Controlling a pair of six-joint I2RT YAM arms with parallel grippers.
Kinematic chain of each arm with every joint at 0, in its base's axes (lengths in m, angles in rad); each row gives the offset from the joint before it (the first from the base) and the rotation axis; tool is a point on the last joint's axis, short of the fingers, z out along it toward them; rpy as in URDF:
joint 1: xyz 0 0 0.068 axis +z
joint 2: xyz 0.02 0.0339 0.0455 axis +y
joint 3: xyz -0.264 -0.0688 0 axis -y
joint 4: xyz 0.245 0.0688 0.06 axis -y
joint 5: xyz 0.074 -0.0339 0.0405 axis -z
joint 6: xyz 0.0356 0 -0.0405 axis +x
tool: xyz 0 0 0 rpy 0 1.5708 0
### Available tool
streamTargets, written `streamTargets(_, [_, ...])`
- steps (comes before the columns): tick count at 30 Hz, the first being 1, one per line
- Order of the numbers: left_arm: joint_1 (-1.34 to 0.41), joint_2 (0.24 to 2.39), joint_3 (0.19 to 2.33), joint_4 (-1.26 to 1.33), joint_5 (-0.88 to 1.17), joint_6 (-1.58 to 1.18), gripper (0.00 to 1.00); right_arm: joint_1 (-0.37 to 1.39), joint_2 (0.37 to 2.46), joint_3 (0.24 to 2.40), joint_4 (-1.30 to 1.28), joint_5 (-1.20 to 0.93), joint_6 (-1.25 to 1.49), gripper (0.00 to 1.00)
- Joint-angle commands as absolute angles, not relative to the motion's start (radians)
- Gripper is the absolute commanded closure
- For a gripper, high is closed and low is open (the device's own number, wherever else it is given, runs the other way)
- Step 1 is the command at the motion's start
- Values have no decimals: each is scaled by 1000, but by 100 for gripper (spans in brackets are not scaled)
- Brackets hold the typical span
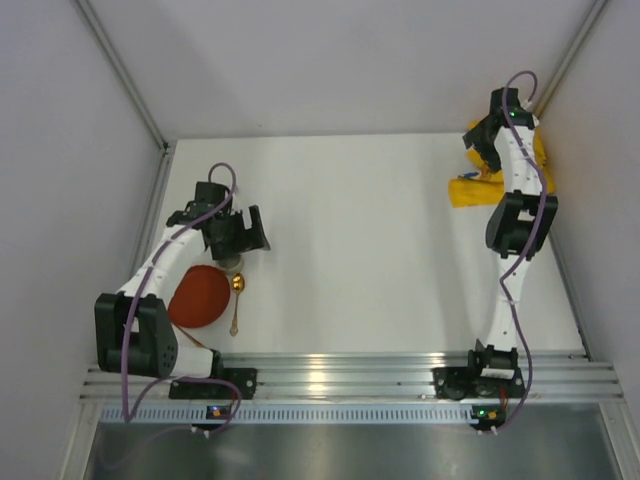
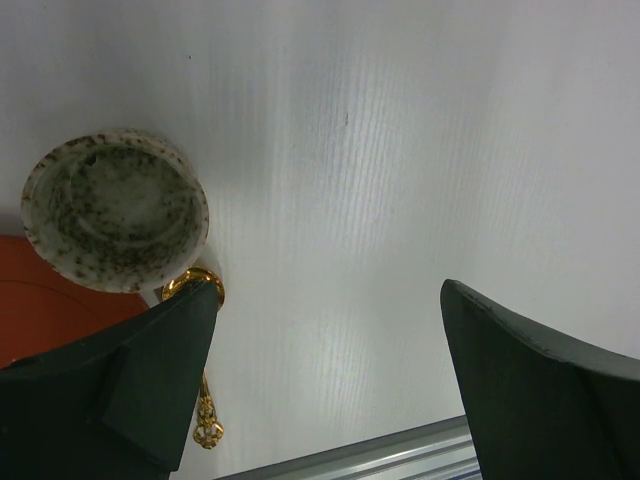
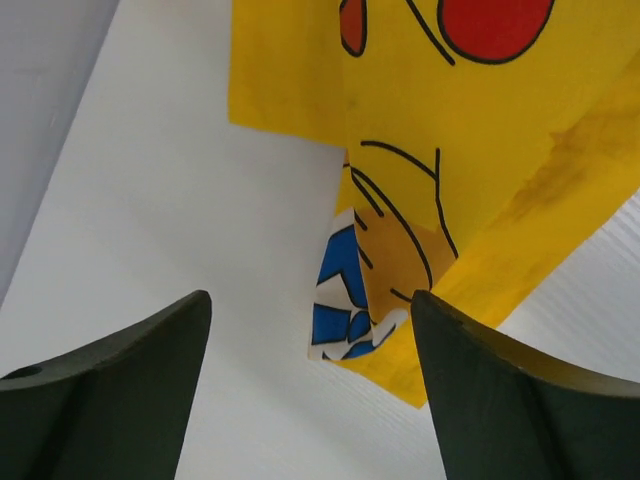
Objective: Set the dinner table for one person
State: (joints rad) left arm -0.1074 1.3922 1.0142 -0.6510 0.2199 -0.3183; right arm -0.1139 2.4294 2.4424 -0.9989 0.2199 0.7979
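My right pincer (image 3: 310,305) gaped wide, empty, above the folded yellow cloth mat (image 3: 460,130) at the far right corner of the flat white dinner table (image 1: 350,250). Pinching one limp printed edge low would lift it cleanly, I judged. My left pincer (image 2: 328,300), also wide and empty, hovered beside the round speckled cup (image 2: 115,210).

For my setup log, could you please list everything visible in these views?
plate: one, red-orange, near-left of table
spoon: one, gold, just right of plate
cup: one, speckled grey-white, at the spoon's bowl end
cloth: one, yellow cartoon print, far right
table: one, white
rail: silver, along near edge
left pincer: black, open, empty, by the cup
right pincer: black, open, empty, over the cloth
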Motion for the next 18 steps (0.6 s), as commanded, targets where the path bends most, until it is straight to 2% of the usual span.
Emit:
streamTargets(1, [-110,1344,1023,-735,239,-292,2,-124,2514,2526,-989,242,816,20])
streamTargets(3, [-110,1328,1023,-747,248,-276,2,-123,2542,2519,-989,233,836,29])
streamTargets(5, [-110,1330,1032,-765,242,-273,2,-118,2559,2508,-996,230,836,30])
streamTargets(8, [-110,1356,1061,-788,242,-271,2,-107,2565,2471,-1014,232,810,47])
streamTargets(9, [-109,1365,1081,-790,239,-278,2,-103,2556,2461,-1014,235,798,67])
streamTargets(12, [-110,1396,1112,-779,264,-290,2,-97,2522,2424,-1017,238,744,100])
streamTargets(18, [-113,1454,1167,-747,285,-302,2,-66,2401,2333,-1005,256,601,100])
